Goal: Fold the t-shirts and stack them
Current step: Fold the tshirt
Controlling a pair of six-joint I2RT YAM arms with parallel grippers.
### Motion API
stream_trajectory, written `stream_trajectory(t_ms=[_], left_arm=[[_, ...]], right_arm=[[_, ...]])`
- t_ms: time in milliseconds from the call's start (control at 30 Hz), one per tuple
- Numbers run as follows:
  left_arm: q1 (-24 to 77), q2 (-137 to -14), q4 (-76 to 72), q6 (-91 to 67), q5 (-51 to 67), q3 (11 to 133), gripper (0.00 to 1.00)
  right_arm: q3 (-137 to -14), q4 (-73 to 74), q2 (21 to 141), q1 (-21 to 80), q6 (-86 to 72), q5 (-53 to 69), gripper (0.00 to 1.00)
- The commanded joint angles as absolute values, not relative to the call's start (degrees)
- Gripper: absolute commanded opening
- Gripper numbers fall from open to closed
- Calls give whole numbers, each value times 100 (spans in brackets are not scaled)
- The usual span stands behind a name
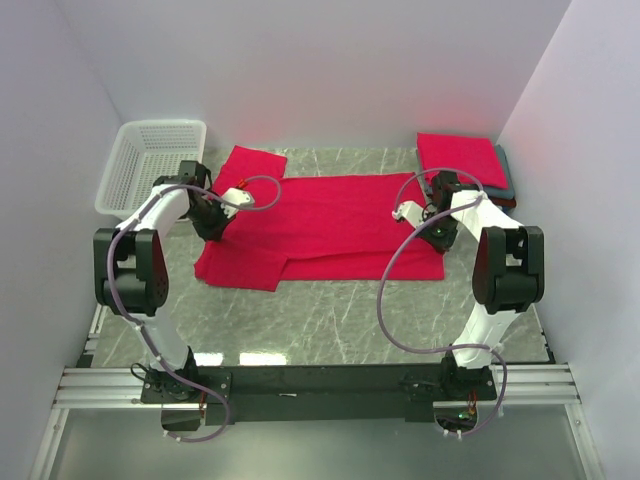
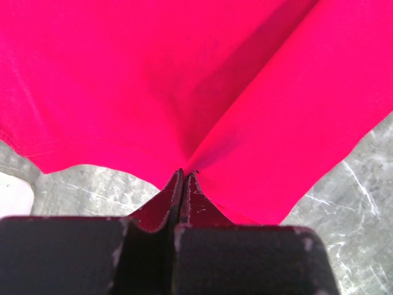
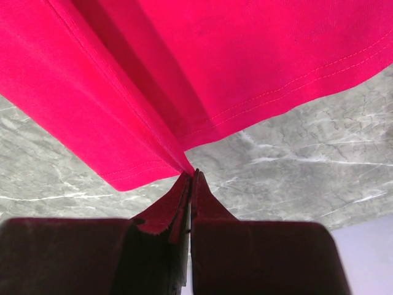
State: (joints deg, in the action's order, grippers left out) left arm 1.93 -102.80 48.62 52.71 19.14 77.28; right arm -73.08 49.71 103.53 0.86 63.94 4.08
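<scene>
Crimson t-shirt (image 1: pixel 330 225) spread flat at centre frame on the marble table (image 1: pixel 330 320). Left gripper (image 2: pixel 184 177) and right gripper (image 3: pixel 192 174), jaws pressed together, each pinch its edge. Folded stack (image 1: pixel 462 160) lies upper right.

One spread red t-shirt (image 1: pixel 330 225), three folded t-shirts (image 1: pixel 462 160) in one stack, one basket (image 1: pixel 150 165), two arms (image 1: pixel 130 270) (image 1: pixel 505 265).

**Basket, marble top and rails around the work area**

From the overhead camera I see a white plastic lattice basket (image 1: pixel 150 168) at the far left corner of the grey, white-veined marble tabletop (image 1: pixel 340 320), close to the left wall (image 1: pixel 40 150). Plain pale walls also close off the far and right sides. Aluminium rails (image 1: pixel 320 385) run along the near edge.
</scene>
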Motion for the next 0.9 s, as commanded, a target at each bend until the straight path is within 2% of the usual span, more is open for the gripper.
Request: stream_trajectory(t_ms=[0,267,300,367,400,433,467,500,667,867], left_arm=[[176,-10353,4746,5195,1934,8024,1],[176,-10529,4589,5221,1793,7998,1],[176,-10538,4553,5203,1793,7989,8],[158,-10529,4500,5063,1880,8024,20],[141,-10512,4552,5019,1968,8068,30],[62,-10503,4640,4914,2064,8216,34],[18,-10451,4919,4870,2179,8296,38],[-130,-10441,5070,4843,2476,8366,42],[-966,-10074,5607,4799,3023,8113,48],[-1415,-9634,5415,4615,3234,7086,50]], right_arm=[[-7365,4860,10380,26,6363,299,0],[-7339,4799,10494,26,6319,281,0],[-7321,4773,10512,18,6285,281,1],[-7426,4842,10538,18,6179,351,17],[-7522,4938,10555,26,6013,543,31],[-7784,5218,10564,-156,5916,658,56],[-7952,5386,10582,-228,5811,772,67],[-8111,5562,10573,-394,5609,1095,74],[-8850,6626,10564,-948,4809,2143,75],[-8228,6513,10564,-1397,3702,2829,68]])
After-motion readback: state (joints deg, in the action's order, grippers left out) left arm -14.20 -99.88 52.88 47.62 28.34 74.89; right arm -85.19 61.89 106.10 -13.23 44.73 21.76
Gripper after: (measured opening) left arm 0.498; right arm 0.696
